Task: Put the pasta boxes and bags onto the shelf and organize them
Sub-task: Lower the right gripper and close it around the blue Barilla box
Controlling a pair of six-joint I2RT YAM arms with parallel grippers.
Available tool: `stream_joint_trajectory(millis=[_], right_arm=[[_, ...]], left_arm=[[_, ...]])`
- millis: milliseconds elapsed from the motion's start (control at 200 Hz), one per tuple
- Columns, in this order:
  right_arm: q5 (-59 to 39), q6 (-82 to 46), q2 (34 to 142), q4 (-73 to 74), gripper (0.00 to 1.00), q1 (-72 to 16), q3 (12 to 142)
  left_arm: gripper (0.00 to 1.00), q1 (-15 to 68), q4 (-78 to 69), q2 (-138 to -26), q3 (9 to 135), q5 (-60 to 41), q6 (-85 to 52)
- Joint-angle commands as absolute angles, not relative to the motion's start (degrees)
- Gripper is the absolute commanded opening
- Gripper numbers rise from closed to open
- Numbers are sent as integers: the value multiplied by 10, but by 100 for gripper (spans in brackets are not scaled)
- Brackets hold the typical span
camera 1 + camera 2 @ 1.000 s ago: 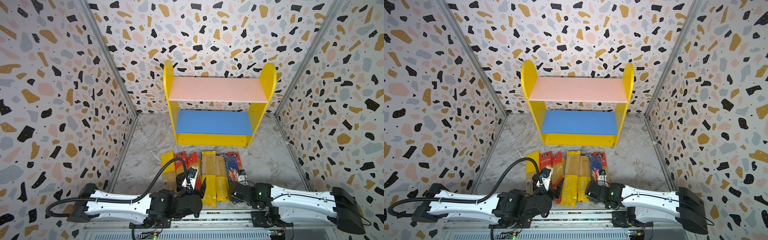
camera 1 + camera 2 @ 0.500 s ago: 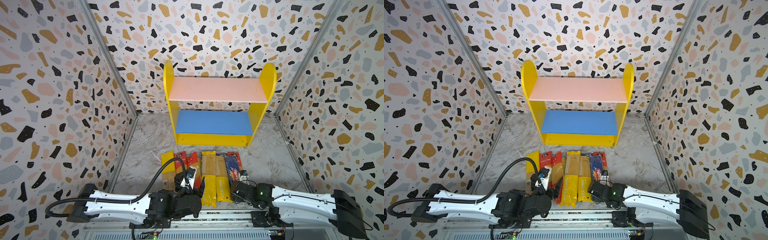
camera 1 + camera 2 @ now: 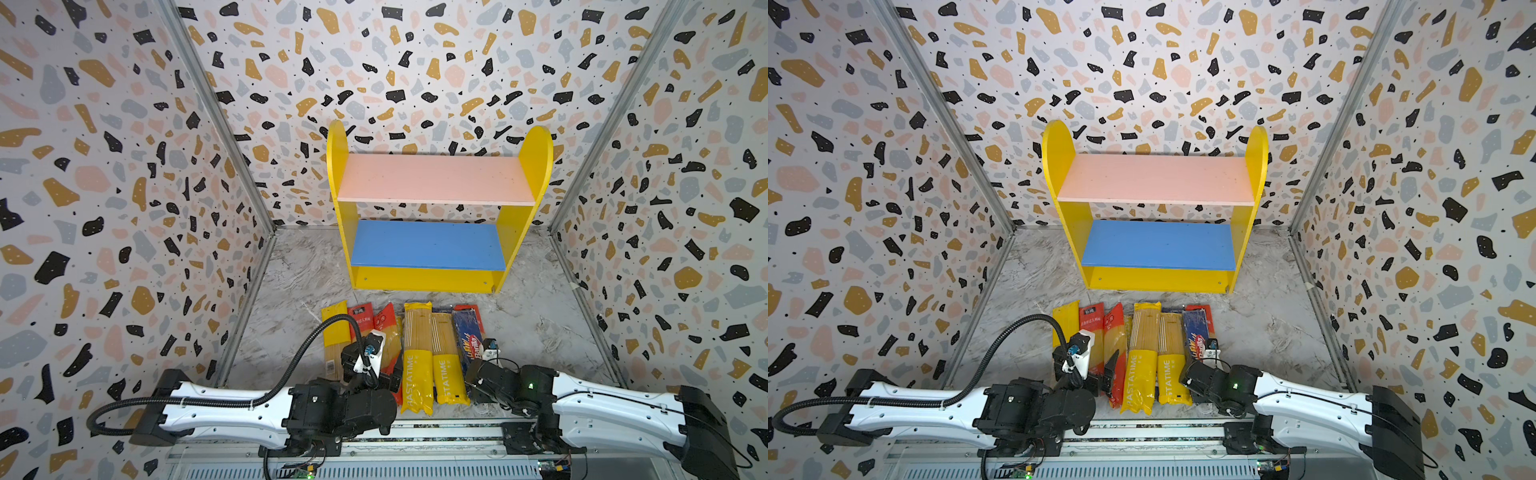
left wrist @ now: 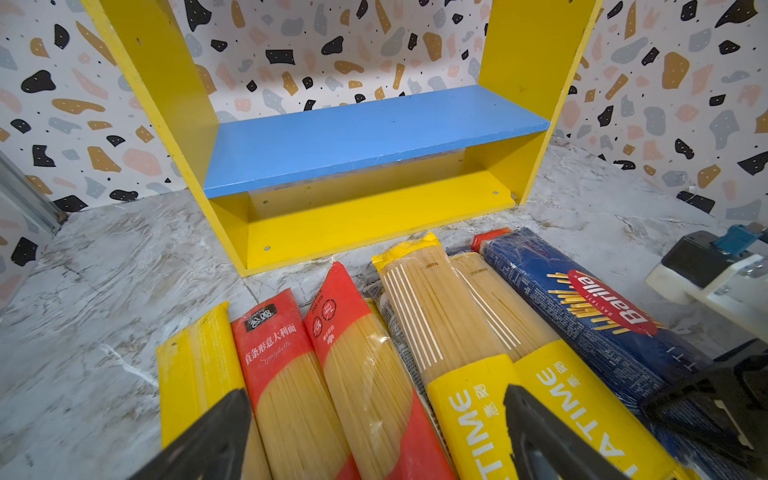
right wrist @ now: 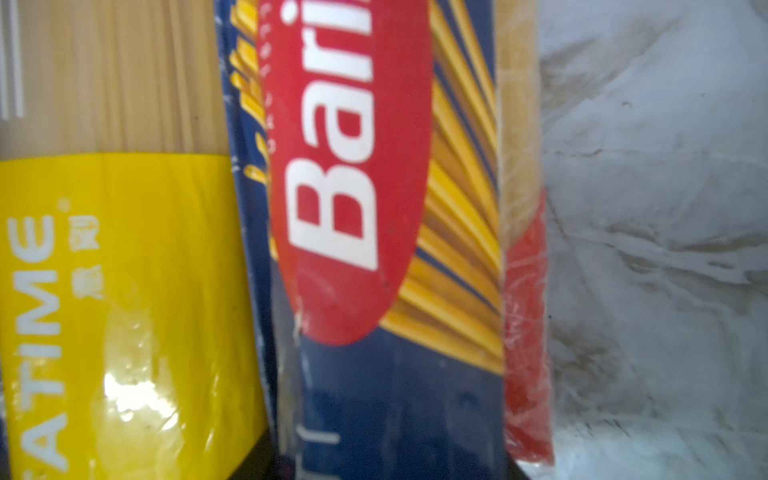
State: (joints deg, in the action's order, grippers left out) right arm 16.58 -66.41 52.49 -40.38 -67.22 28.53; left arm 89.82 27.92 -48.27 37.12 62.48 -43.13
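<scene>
Long narrow spaghetti packs (image 3: 417,332) lie side by side on the grey marbled floor (image 3: 540,324), just before the yellow two-tier shelf (image 3: 428,279) near the speckled back wall (image 3: 415,83).

Top views look down; wrist cameras (right seemingly closest) face packs (image 4: 415,353).

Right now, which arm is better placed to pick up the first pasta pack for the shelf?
Right. The right tool sits astride the Barilla pack, fingers at both its sides. The left tool hangs open above the red packs, gripping nothing.
</scene>
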Motion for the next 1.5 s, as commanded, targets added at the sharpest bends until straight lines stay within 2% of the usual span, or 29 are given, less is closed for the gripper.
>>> stream_joint_trajectory(millis=[0,270,771,956,1312,1382,1497], right_arm=[[211,-656,502,-473,47,-669,328],[217,-637,493,-468,47,-667,349],[263,-548,491,-459,45,-647,474],[203,-532,506,-420,44,-605,435],[117,-550,560,-334,42,-604,328],[113,-549,581,-325,44,-602,320],[119,-545,616,-315,58,-603,315]], left_arm=[[95,902,292,-474,378,651,-432],[96,902,287,-474,382,659,-423],[96,902,290,-470,395,664,-413],[96,902,291,-470,393,668,-410],[97,902,296,-469,390,669,-411],[96,902,295,-470,390,668,-411],[96,902,295,-472,391,666,-413]])
